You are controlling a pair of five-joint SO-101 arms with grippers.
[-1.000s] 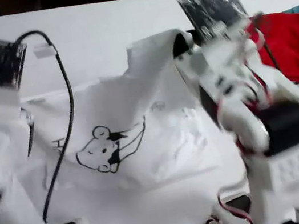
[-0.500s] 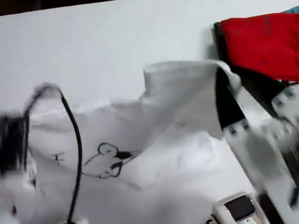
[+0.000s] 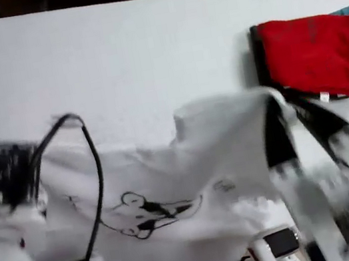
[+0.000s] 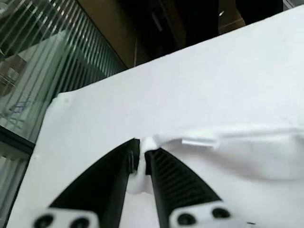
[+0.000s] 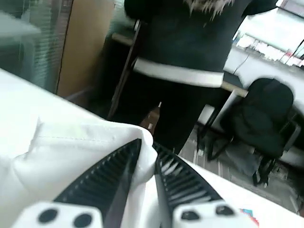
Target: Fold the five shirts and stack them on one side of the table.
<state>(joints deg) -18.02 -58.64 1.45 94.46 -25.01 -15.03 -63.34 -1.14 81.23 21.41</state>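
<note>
Two claws clamped: my left claw (image 4: 141,166) and right claw (image 5: 146,159) each grip the white shirt (image 3: 217,143). A folded red shirt (image 3: 317,55) lies at the high view's upper right.

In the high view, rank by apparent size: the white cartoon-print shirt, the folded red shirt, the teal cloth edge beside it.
Largest: white cartoon-print shirt.
Middle: folded red shirt.
Smallest: teal cloth edge. It is mostly hidden under the red one, so its true size is unclear.
</note>
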